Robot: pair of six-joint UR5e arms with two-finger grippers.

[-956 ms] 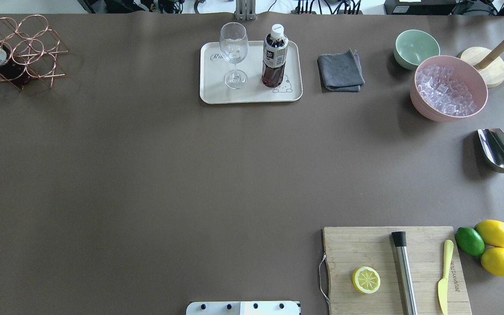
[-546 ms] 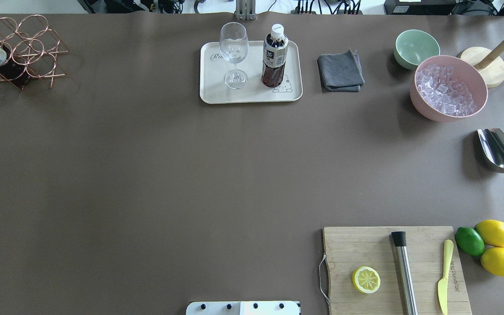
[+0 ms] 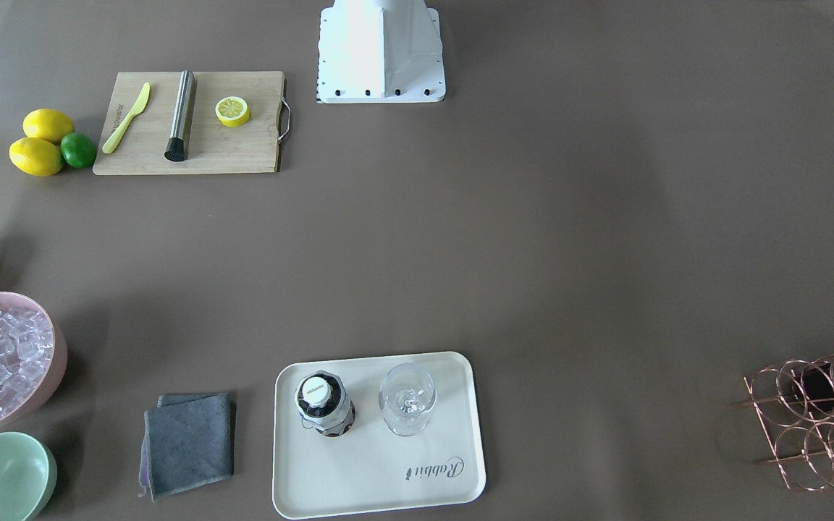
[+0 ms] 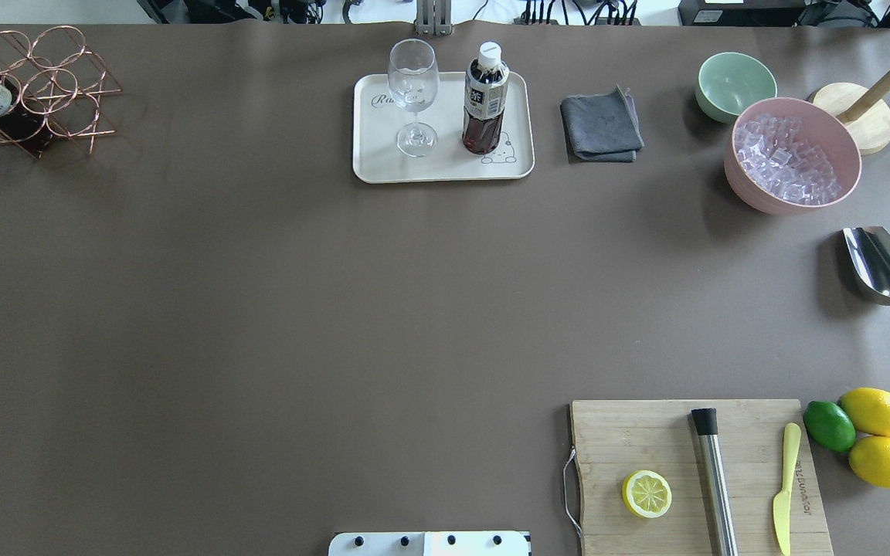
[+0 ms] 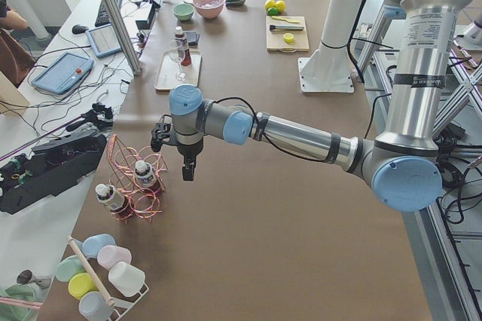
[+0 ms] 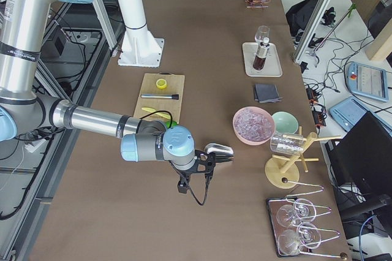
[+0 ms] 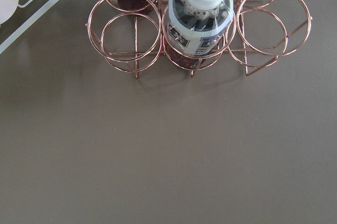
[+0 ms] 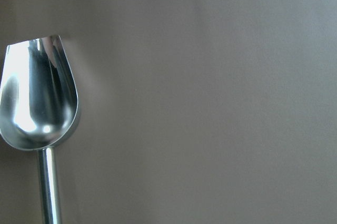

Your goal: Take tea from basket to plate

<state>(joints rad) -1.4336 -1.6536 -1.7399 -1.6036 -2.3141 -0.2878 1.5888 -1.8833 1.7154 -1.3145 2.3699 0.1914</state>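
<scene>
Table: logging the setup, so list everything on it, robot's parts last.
tea: 3, reddish-brown; one on plate, two in basket
basket: 1, copper, far left
plate: 1, cream, far centre
glasses: several, clear; plate, stand, right end
cloth: 1, grey, beside plate
bowls: 2; green empty, pink with ice; far right
scoop: 1, steel, right edge
board: 1, wood, near right; holds lemon half, muddler, knife
lemons: 2, yellow, beside board
lime: 1, green, with lemons
stand: 1, wood, far right
cups: several, pastel, left end
left gripper: beside basket, jaws open
right gripper: by scoop, jaws open
</scene>
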